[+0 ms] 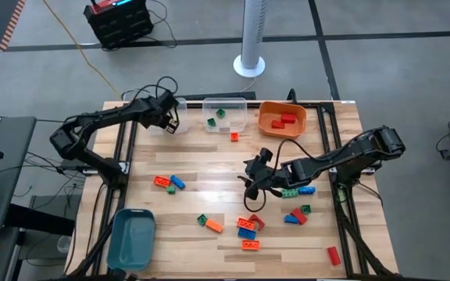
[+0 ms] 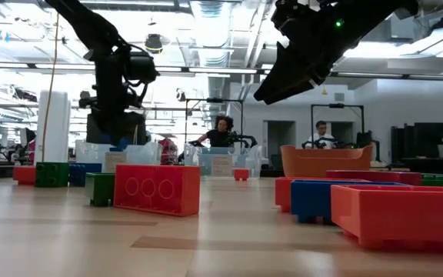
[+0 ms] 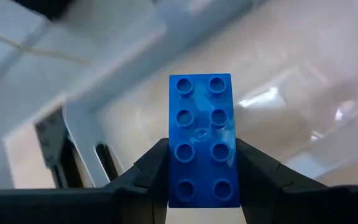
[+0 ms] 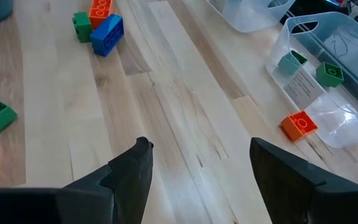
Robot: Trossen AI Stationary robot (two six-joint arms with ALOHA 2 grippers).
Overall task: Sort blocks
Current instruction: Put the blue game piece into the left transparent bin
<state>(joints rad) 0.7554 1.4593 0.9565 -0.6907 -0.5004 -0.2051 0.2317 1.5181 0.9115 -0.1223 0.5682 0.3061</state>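
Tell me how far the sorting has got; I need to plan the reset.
Done: red plastic bricks lie in the orange bin, green ones in a clear bin. In hand: the left tool grips a blue studded brick; the right tool hangs open. Left: most scattered bricks remain on the wooden table.

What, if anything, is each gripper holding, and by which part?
The left gripper clamps a blue eight-stud brick by its two long sides, near one end. The right gripper is open and empty.
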